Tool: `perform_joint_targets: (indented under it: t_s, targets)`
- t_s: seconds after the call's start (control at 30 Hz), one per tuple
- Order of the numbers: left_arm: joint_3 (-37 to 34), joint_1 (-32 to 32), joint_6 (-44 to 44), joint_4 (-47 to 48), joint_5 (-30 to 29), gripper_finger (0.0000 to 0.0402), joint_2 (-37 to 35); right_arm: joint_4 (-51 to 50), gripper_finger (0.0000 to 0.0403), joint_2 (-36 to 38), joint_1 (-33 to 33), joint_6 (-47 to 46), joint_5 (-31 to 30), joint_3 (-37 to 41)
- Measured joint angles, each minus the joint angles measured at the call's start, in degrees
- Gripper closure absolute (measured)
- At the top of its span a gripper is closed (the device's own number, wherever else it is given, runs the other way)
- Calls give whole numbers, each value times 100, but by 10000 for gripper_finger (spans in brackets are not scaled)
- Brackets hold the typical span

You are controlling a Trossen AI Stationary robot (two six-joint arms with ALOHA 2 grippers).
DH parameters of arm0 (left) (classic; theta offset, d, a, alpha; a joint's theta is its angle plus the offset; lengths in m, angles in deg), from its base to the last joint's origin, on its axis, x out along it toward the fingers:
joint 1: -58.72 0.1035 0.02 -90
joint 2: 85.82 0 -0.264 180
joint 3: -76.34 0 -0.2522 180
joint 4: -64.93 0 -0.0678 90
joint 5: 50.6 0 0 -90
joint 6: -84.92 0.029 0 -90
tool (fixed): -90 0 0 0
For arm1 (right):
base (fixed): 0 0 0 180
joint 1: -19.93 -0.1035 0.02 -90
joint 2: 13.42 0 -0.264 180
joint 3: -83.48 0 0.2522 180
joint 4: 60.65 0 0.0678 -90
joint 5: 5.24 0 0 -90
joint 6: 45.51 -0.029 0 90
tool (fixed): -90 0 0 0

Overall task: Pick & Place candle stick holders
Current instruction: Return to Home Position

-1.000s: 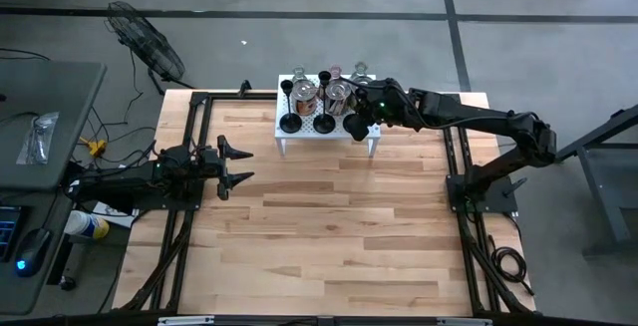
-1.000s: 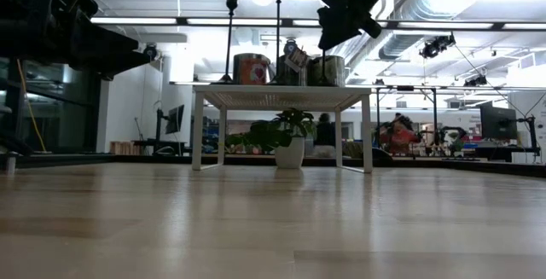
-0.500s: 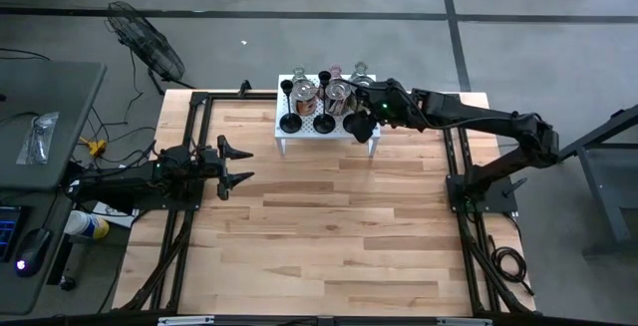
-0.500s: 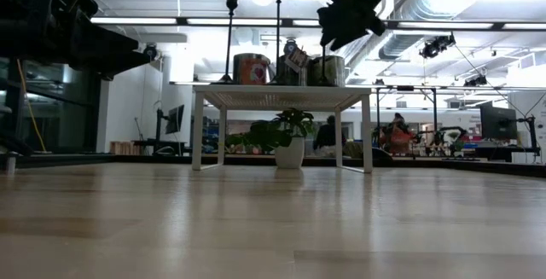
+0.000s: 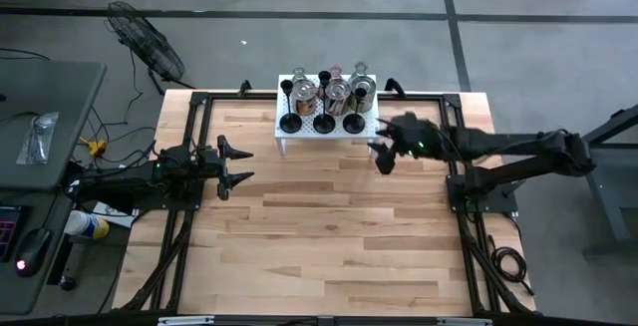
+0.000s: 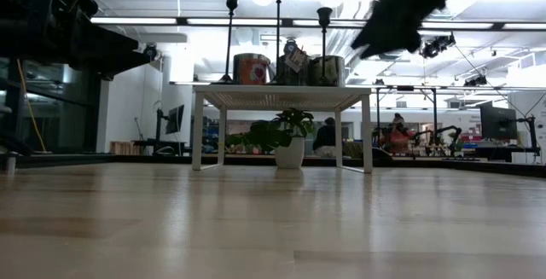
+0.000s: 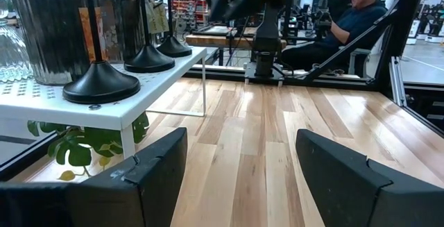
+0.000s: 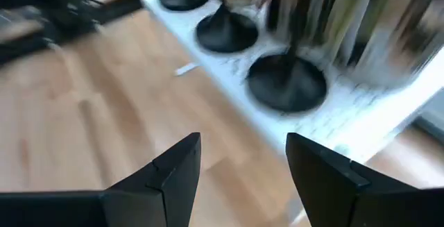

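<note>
While the three black candle stick holders (image 5: 324, 124) stand in a row along the near edge of the white rack (image 5: 307, 134), at the far middle of the counter (image 5: 329, 236), the squat glass and silvery holders (image 5: 337, 93) sit just behind them. The right pincer (image 5: 383, 150) hangs just right of the rack, off it, fingers apart and holding nothing. The left pincer (image 5: 239, 163) waits at the counter's left side, fingers likewise apart.

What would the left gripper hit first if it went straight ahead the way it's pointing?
Probably nothing soon: the open left gripper faces bare table, the white rack off to one side. Farthest along stands the right arm's base.
</note>
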Motion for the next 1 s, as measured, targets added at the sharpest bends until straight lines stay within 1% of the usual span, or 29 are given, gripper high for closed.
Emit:
perform_joint_targets:
  t_s: [0.07, 0.1, 0.17, 0.23, 0.37, 0.47, 0.63, 0.8, 1.0]
  targets:
    - [0, 1, -1, 0, 0, 137, -1, 578, 199, 344, -175, -335, 48, 655]
    - [0, 1, -1, 0, 0, 137, -1, 885, 199, 512, -251, -375, 167, 987]
    - [0, 0, 1, 0, -2, 137, -1, 1510, 199, 812, -389, -322, 523, 1610]
    - [0, 0, 1, 0, -2, 137, -1, 2124, 199, 1080, -461, -220, 1049, 2181]
    - [0, 0, -1, 0, -2, 137, -1, 3050, 199, 1500, -465, -158, 2022, 2980]
    - [0, 1, 0, 0, -2, 137, 0, 3376, 199, 1765, -467, -69, 2514, 3330]
    - [0, 1, -1, -1, -4, 137, -1, 3699, 199, 2020, -463, -118, 2525, 3781]
    - [0, -1, 0, -1, -5, 137, -1, 4517, 199, 2058, -485, -125, 2521, 4182]
    - [0, 1, -1, 0, -7, 137, -1, 5592, 199, 2059, -801, -84, 2503, 4650]
